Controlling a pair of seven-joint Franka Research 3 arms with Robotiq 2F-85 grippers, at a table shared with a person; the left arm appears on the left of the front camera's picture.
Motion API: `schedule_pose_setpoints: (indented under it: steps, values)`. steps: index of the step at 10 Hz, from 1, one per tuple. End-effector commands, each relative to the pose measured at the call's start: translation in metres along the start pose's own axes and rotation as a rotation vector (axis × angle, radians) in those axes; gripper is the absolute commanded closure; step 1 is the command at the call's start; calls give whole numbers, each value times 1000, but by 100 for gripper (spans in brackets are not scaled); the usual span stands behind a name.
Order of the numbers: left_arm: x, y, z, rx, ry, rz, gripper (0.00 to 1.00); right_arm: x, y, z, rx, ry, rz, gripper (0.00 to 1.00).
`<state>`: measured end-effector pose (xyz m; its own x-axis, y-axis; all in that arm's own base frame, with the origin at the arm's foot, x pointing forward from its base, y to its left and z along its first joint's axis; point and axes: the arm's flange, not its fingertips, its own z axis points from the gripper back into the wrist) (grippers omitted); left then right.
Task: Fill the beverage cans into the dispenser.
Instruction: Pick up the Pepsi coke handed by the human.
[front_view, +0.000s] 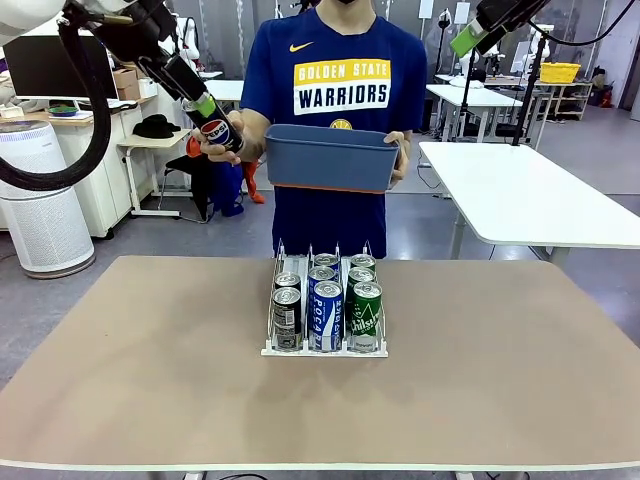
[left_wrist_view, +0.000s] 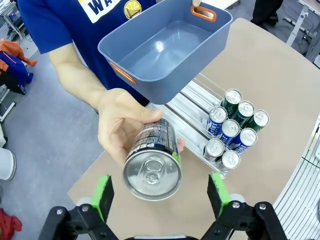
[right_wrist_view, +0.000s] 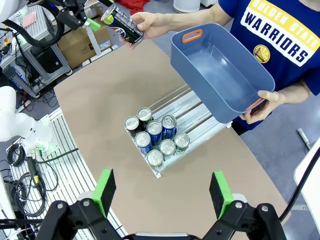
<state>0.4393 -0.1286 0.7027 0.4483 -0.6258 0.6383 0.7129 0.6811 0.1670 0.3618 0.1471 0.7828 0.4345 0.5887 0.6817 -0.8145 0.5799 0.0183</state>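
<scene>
Above the surface's (front_view: 150, 380) far-left edge, person's hand (left_wrist_view: 120, 122) offers a black can (left_wrist_view: 152, 160) top-first betw. left gripper's (left_wrist_view: 160, 192) spread fingers, prob. for handover. Right gripper (right_wrist_view: 162, 192) hangs spread, empty. Dispenser (front_view: 325, 345) mid-surface w/ eight cans; blue bin (front_view: 330, 157) empty.

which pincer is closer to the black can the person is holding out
Left. The left pincer is open around the black can in the person's hand; the right pincer hangs open high off to the right, well away.

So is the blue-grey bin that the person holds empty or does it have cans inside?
Empty: the bin shows a bare floor in both wrist views.
</scene>
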Motion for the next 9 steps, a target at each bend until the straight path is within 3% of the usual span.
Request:
schedule_pose_setpoints:
  steps: [1, 2, 9]
  values:
    - [-1, 0, -2, -2, 4, 1, 0, -1, 1, 0, 8, 6, 2, 0]
    - [-2, 4, -8, 5, 49, 3, 0, -1, 1, 0, 8, 6, 2, 0]
    - [-1, 25, -37, -29, 32, 3, 0, -1, 1, 0, 8, 6, 2, 0]
